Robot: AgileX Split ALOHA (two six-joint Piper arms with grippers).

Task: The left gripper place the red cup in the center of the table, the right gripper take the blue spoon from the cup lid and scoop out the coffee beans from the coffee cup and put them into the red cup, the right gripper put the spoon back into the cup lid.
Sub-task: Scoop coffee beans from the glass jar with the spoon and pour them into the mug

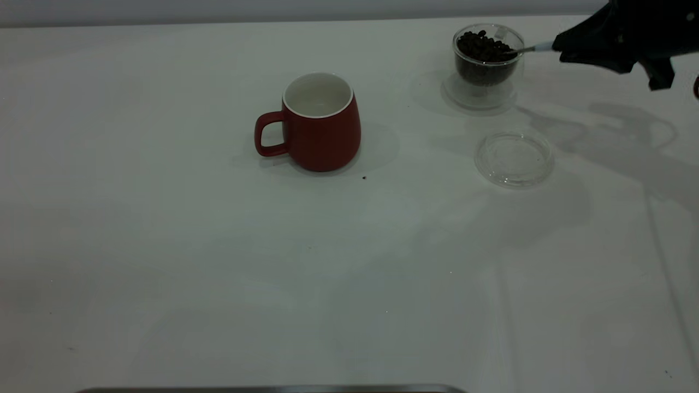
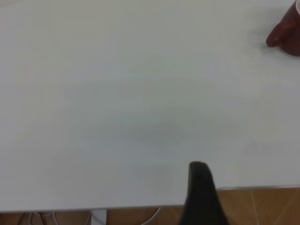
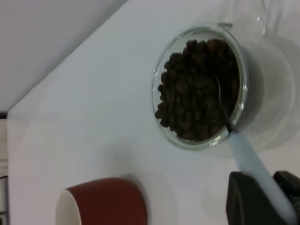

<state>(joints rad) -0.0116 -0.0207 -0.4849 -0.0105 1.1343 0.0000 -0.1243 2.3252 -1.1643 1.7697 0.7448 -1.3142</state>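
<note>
The right gripper [image 1: 562,48], at the upper right of the exterior frame, is closed on the pale blue handle of the spoon [image 3: 243,150]. The spoon's metal bowl is dipped into the beans [image 1: 483,46] in the glass cup [image 1: 486,57], which stands on a clear saucer at the upper right. The wrist frame shows the bowl lying among the beans near the middle of the cup.

The step in hand looks like the scoop itself. To do it well, the bowl should probably push deeper under the beans, then level out before lifting, so that the load sits in the hollow and does not roll off. The lift should clear the glass rim without knocking it, since the cup looks light and could slide on its saucer. The carry toward the mug [image 1: 319,123], upright just above the centre of the frame with its handle to the left, wants a steady, level wrist.

The lid [image 1: 514,158] lies empty on the worktop [image 1: 218,273], just below the glass cup. One dark speck sits by the mug's base.

The left gripper [image 2: 199,194] hangs parked over the worktop's edge; I cannot tell how open it is.
</note>
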